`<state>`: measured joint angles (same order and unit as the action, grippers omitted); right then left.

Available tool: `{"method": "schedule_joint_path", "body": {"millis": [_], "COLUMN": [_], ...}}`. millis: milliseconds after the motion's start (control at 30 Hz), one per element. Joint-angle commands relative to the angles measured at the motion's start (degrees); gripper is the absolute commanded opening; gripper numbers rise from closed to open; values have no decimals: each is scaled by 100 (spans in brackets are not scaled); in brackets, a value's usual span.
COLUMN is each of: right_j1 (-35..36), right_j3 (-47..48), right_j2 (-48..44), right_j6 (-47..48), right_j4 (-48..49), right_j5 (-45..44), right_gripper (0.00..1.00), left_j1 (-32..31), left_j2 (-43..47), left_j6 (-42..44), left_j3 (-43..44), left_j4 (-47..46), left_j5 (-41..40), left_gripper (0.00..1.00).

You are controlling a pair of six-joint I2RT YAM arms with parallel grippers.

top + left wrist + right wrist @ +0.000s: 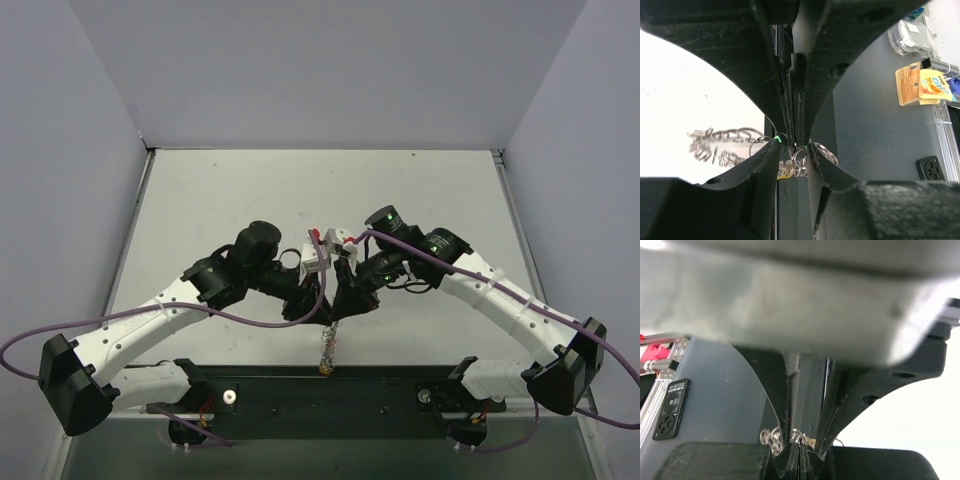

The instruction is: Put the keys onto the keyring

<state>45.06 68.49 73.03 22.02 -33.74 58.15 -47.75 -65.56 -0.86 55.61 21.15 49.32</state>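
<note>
The keyring (pixel 327 345), a thin silver ring fringed with wire loops, hangs below the spot where both grippers meet at the table's near middle. A yellow key head (pixel 325 368) shows at its lower end. My right gripper (pixel 801 447) is shut, with the ring's loops (pixel 771 437) bunched at its tips. My left gripper (pixel 793 144) has its jaws slightly apart, either side of the right gripper's closed fingers (pixel 799 100). Ring loops (pixel 799 167) and the yellow head (pixel 782 172) show in that gap. Bits of green key heads are visible at the fingertips.
The white table (pixel 420 200) has grey walls on three sides. A black base plate (pixel 330 395) runs along the near edge. In the left wrist view, snack packets (pixel 920 85) and a black remote control lie off the table.
</note>
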Motion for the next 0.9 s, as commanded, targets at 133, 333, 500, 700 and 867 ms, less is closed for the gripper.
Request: {"method": "schedule_joint_path", "body": {"millis": [133, 333, 500, 700, 867], "right_j1": [29, 29, 38, 12, -14], "right_j3": [209, 174, 147, -160, -406], "right_j2": [-88, -132, -175, -439, -720], "right_j6": [109, 83, 13, -549, -1041], "right_j4": [157, 192, 297, 1139, 1835], "right_j5": [329, 311, 197, -23, -295], "right_gripper": [0, 0, 0, 28, 40], "left_j1": [-103, -156, -182, -182, -182], "left_j2": [-124, -168, -10, 201, 210], "left_j6": [60, 60, 60, 25, 25], "left_j3": [90, 125, 72, -59, -51], "left_j4": [-190, -172, -322, -497, -497], "left_j5": [-125, -124, -308, -502, -581], "left_gripper": [18, 0, 0, 0, 0]}}
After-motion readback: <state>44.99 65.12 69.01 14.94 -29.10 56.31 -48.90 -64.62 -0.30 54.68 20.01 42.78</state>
